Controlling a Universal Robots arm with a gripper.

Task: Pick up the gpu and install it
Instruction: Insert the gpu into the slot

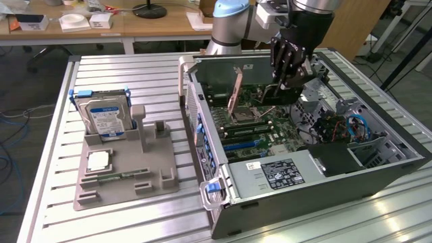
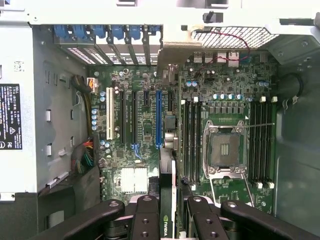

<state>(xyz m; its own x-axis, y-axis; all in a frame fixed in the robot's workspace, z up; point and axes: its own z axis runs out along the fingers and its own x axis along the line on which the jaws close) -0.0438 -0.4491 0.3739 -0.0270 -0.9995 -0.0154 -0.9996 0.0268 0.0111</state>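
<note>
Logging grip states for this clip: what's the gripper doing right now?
Gripper: closed on the gpu, holding it above the motherboard inside the open computer case.

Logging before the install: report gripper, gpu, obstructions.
Gripper shut on gpu. Held edge-down over motherboard, inside open case. Nothing visible between it and the slots.

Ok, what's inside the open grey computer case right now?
A green motherboard with a long blue slot and a silver processor socket, plus the thin black gpu card clamped in the black end effector. Card and fingers hide the board beneath them.
</note>
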